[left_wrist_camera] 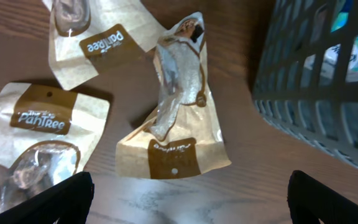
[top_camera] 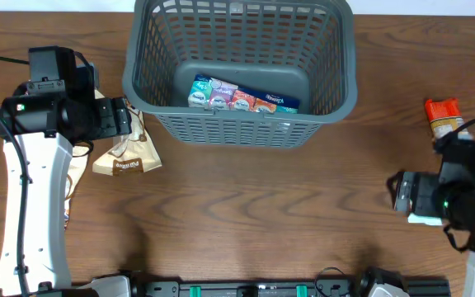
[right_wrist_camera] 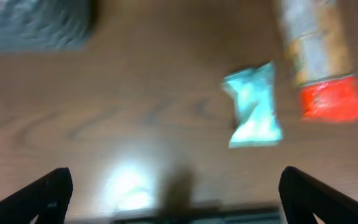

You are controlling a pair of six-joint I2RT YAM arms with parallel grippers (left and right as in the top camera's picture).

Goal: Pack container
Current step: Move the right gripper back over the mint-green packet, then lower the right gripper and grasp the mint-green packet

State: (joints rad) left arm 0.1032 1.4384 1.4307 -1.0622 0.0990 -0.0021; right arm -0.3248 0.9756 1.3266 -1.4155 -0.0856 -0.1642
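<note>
I see the container (top_camera: 239, 130) standing at twelve o'clock on the bench (top_camera: 246, 214), with colourful packets (top_camera: 242, 97) on its base. My left tool (left_wrist_camera: 188, 198) hangs with its fingers apart over brown packets (left_wrist_camera: 176, 124) at nine o'clock. My right tool (right_wrist_camera: 179, 194), also spread and empty, hangs over a teal packet (right_wrist_camera: 253, 106) toward three.

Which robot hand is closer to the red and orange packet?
Right. The right gripper is close to the red and orange packet. The left gripper hovers over the brown snack packets, on the other side of the basket.
</note>
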